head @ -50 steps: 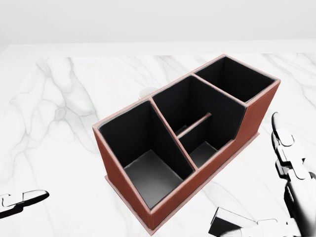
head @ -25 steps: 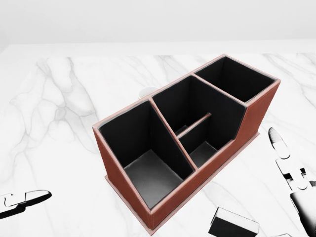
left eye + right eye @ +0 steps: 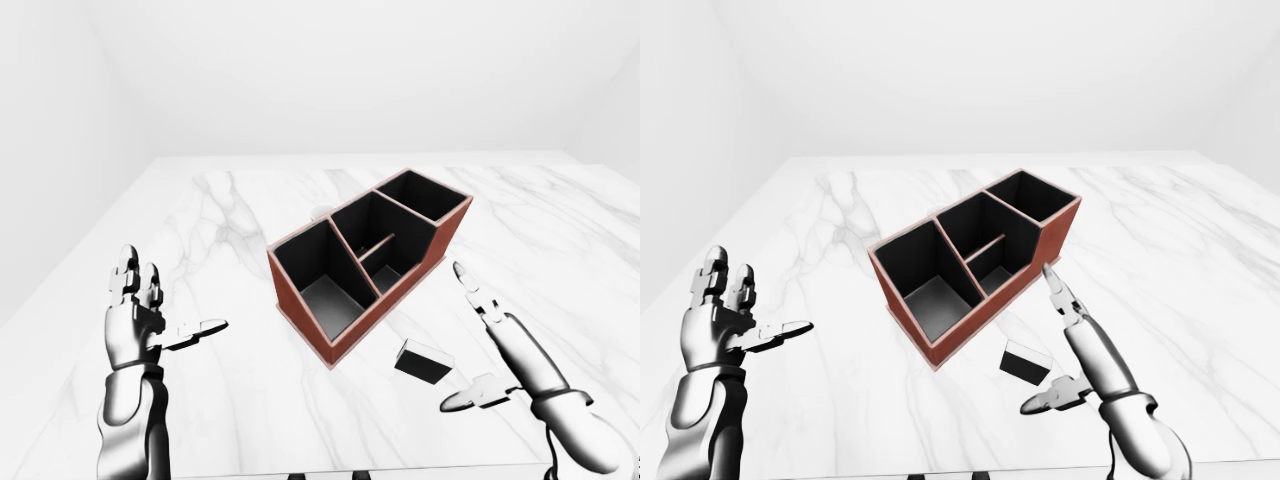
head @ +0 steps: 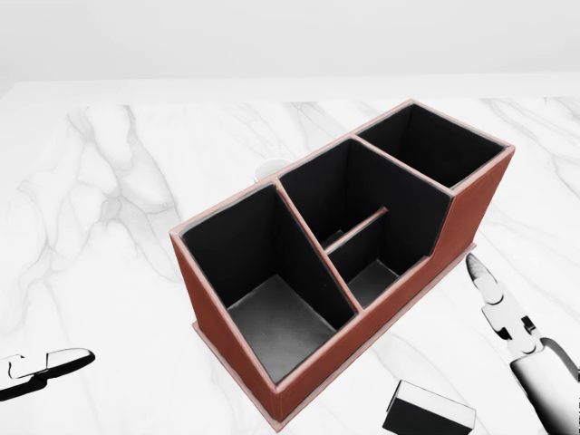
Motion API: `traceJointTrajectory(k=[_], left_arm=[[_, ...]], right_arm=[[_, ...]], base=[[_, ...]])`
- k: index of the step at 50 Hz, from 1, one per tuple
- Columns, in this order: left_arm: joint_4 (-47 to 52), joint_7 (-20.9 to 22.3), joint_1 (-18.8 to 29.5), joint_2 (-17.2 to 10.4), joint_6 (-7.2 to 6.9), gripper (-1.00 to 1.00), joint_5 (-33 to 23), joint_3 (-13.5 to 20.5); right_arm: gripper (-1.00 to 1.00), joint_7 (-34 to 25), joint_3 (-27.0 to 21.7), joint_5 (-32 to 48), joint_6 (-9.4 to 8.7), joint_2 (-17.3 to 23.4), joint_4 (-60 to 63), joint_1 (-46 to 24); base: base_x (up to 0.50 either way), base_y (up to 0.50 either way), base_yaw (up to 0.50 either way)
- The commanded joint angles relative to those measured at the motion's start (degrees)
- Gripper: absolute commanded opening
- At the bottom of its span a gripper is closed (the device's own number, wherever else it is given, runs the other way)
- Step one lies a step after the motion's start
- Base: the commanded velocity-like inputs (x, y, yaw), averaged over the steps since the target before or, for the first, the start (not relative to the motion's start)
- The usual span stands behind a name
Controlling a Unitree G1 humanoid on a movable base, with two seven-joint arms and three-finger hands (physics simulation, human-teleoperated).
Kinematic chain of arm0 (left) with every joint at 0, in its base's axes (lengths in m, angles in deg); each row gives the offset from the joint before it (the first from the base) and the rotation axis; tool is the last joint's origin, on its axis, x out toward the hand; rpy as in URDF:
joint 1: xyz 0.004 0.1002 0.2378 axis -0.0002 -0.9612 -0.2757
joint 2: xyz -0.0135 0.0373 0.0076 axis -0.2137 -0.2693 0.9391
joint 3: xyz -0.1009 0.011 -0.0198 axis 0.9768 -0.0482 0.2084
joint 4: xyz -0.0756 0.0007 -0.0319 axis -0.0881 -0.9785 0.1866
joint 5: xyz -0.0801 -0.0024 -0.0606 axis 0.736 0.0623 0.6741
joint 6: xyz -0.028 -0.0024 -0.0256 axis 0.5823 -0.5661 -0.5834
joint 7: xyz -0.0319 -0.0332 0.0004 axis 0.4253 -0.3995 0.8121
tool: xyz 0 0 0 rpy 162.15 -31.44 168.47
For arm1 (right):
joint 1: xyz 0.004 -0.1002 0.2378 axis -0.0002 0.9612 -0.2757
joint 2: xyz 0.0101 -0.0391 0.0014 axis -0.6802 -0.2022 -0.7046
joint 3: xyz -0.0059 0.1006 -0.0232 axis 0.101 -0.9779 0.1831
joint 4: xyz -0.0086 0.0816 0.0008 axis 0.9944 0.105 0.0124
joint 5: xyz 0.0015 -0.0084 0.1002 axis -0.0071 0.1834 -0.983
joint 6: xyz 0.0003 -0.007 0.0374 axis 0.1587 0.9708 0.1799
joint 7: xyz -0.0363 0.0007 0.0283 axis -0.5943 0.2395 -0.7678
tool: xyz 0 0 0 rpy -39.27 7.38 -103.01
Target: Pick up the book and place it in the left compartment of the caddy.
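The book, a small dark block with a white edge, lies flat on the marble table just right of the caddy's near corner. The brown caddy with black compartments stands diagonally; its large left compartment holds nothing. My right hand hovers open to the right of the book, fingers pointing up the view and thumb below, not touching it. My left hand is open far to the left, palm down, holding nothing.
A small white round object peeks out behind the caddy's far wall. The white marble table stretches wide around the caddy, its near edge along the bottom of the eye views. White walls surround the scene.
My right hand has swung left, nearer the caddy and the book, with its fingers stretched out straight. The book, caddy and left hand have stayed put.
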Motion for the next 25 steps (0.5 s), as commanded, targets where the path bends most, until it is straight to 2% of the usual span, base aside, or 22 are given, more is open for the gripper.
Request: traceJointTrajectory(k=[1, 17, 20, 23, 25], left_arm=[[-0.6, 0.0, 0.3, -0.2, 0.16, 1.0, 0.4, 0.1], [0.0, -0.4, 0.5, 0.0, -0.11, 1.0, -0.1, -0.8], [0.3, -0.5, 0.6, 0.0, -0.3, 1.0, -0.4, -1.1], [1.2, -0.6, 0.8, -0.1, -1.16, 1.0, -0.5, -1.3], [0.9, -0.5, 0.9, 0.0, -0.94, 1.0, -0.6, -1.4]], right_arm=[[1.0, -0.2, 1.0, 3.0, 0.0, 1.2, -1.8, -0.7], [1.0, -0.2, -4.3, 1.5, 0.0, 0.9, -3.0, 0.5], [1.0, -0.2, -4.8, 1.6, 0.0, 0.6, -3.4, 0.7], [1.0, -0.2, -5.7, 1.3, 0.0, 0.5, -3.6, 0.6], [1.0, -0.2, -6.1, 1.2, 0.0, 0.5, -4.0, 0.6]], base=[[0.0, 0.0, 0.0], [0.0, 0.0, 0.0], [0.0, 0.0, 0.0], [0.0, 0.0, 0.0], [0.0, 0.0, 0.0]])
